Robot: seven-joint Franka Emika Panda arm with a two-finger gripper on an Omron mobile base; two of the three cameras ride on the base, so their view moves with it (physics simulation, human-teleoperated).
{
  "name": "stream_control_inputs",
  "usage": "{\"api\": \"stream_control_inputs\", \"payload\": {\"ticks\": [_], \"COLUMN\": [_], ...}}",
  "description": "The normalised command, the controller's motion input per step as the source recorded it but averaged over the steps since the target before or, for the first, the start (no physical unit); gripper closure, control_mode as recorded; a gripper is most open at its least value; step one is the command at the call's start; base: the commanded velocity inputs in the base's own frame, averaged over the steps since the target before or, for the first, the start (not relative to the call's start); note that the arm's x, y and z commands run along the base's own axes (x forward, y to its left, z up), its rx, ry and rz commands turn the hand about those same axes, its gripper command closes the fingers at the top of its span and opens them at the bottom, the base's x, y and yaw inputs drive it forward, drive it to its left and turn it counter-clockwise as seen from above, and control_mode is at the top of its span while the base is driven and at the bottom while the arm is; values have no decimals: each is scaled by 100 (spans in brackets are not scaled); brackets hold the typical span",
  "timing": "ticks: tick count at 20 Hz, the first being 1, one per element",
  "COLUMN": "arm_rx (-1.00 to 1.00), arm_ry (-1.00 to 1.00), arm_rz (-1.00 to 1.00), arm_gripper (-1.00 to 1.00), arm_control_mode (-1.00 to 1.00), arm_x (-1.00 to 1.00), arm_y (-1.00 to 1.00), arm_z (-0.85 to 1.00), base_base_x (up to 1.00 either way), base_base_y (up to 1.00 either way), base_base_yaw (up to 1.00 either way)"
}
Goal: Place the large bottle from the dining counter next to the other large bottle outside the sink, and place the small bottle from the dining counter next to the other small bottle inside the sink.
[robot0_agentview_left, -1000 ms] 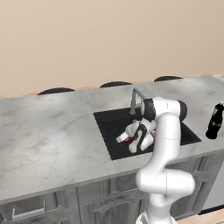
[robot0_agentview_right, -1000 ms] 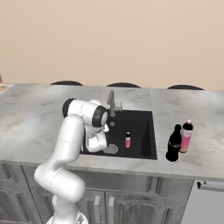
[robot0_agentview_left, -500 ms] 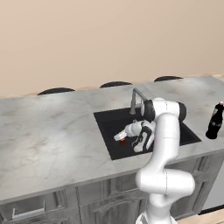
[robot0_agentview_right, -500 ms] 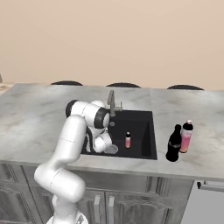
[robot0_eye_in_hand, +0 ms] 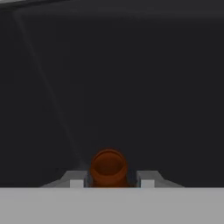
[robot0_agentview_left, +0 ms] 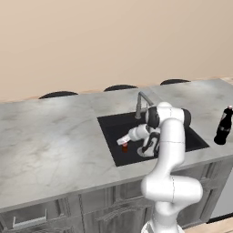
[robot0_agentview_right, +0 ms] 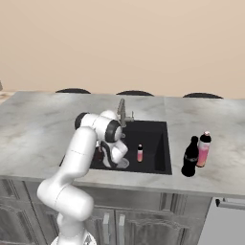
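Inside the black sink (robot0_agentview_left: 191,136) the gripper (robot0_eye_in_hand: 108,180) has its jaws pinching the small bottle (robot0_agentview_left: 124,146) low over the basin floor, apart from the other small bottle (robot0_agentview_right: 139,153), while the large bottle (robot0_agentview_right: 190,157) stands on the worktop (robot0_agentview_right: 43,124) just beside the other large bottle (robot0_agentview_right: 204,149).

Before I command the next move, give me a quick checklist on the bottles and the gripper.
1. Short brown glass bottle with a red label sits between the fingers of the gripper: ok.
2. Fingers clamped on it: cannot tell.
3. Brown bottle is down inside the black rectangular sink: ok.
4. Brown bottle resting on the sink floor: cannot tell.
5. Short pale pink bottle with a dark cap stands upright in the sink: ok.
6. Tall near-black bottle stands beside the tall bottle with the pale pink label on the counter outside the sink: ok.
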Motion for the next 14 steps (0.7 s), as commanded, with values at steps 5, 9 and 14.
{"api": "stream_control_inputs", "payload": {"ticks": [5,9,14], "arm_rx": [0,0,0], "arm_ry": [-6,-10,-10], "arm_rz": [2,0,0], "arm_gripper": [-100,-100,-100], "arm_control_mode": [-100,-100,-100], "arm_x": [-9,-22,-25], "arm_y": [-1,-8,-5], "arm_z": [0,2,4], "base_base_x": [0,0,0], "base_base_y": [0,0,0], "base_base_yaw": [0,0,0]}}
